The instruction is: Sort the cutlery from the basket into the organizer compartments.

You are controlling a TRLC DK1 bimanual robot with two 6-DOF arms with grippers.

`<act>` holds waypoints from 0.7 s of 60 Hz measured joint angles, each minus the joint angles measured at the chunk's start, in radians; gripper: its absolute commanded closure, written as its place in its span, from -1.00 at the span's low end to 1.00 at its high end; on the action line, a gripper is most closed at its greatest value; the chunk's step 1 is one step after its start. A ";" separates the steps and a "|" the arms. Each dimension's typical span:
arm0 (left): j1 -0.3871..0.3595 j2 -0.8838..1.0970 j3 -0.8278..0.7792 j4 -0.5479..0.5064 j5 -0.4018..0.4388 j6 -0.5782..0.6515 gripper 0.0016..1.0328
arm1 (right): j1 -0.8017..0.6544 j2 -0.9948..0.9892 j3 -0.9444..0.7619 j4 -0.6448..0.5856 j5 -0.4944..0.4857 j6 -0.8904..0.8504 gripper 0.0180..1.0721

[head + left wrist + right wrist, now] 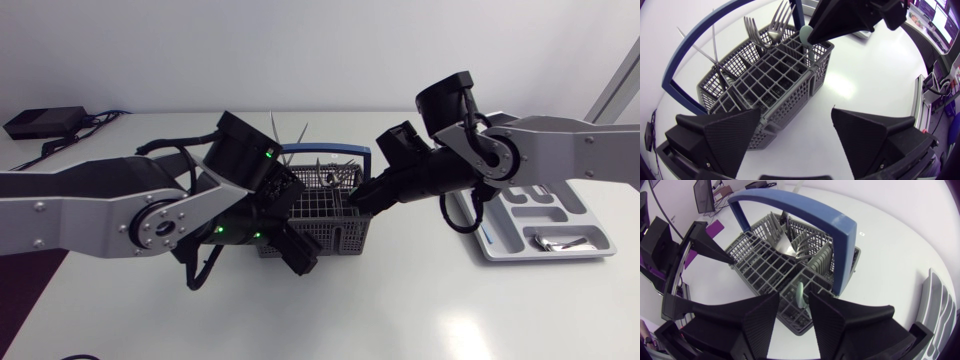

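The right claw (793,296) hangs over one corner compartment of the grey cutlery basket (752,272), its fingers drawn in to a narrow gap. A pale green handle (801,296) stands upright in that compartment and rises between the two fingers. It sits close to one finger, and basket grid shows between it and the other, so the claw is not clamped on it. From the left wrist view the same claw (812,34) comes down onto the tip of the green handle (805,35) at the basket's far corner.

The left claw (795,112) is spread wide and holds nothing. The near corner of the basket (800,100) lies just ahead of it and between its fingers, closer to one of them; whether that finger touches the wall cannot be told. Beyond the claw, metal forks (771,27) stand tines-up in the far compartments, beside the basket's blue hoop handle (685,55).

From above, the left claw (298,255) and the right claw (358,200) flank the basket (335,238). The grey organizer (505,243) lies well apart, behind the right arm, with metal cutlery (562,241) in one compartment.
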 measured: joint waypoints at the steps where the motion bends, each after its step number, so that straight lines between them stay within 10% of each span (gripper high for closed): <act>1: -0.001 -0.002 -0.001 0.000 0.000 0.002 -0.90 | 0.001 0.002 0.002 0.000 0.000 0.000 0.34; 13: -0.019 -0.008 -0.003 0.000 0.000 0.002 -0.90 | 0.021 0.024 0.009 0.008 0.039 0.004 0.89; 42: -0.028 -0.008 -0.013 0.006 0.000 0.002 -0.90 | 0.023 -0.053 -0.005 0.023 0.043 0.007 0.89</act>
